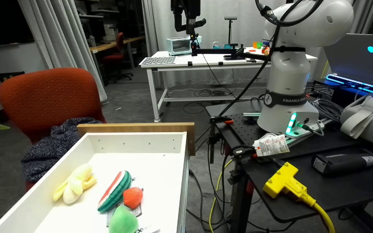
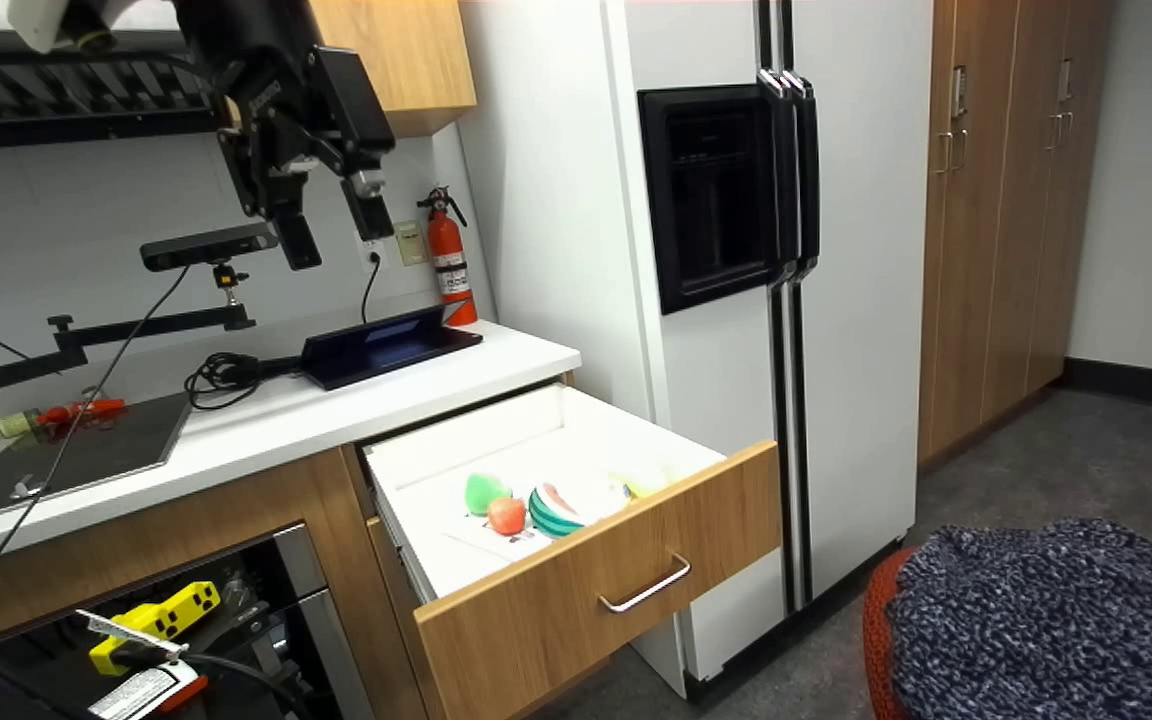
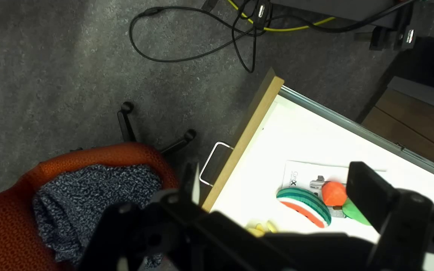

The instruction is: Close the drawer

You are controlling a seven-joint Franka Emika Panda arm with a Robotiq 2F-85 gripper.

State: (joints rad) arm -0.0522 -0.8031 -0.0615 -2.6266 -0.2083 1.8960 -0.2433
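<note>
Wrist view: gripper (image 3: 273, 182), jaws spread wide, nothing held; drawer (image 3: 244, 143), pulled out, lies well below it, bar handle (image 3: 208, 162) at the left, outside the wooden rim. In an exterior view: flat, stiff front panel (image 2: 596, 572), facing near and right, gripper high to the left, well apart; hold, if any, at the handle, though a push on the panel's middle toward the far left should do. In an exterior view: slide rail (image 1: 186, 194) along the right wall, toys (image 1: 118, 192) within; judged sturdy, of fair weight yet smooth-running, contents light and apt to shift if shoved hard.
</note>
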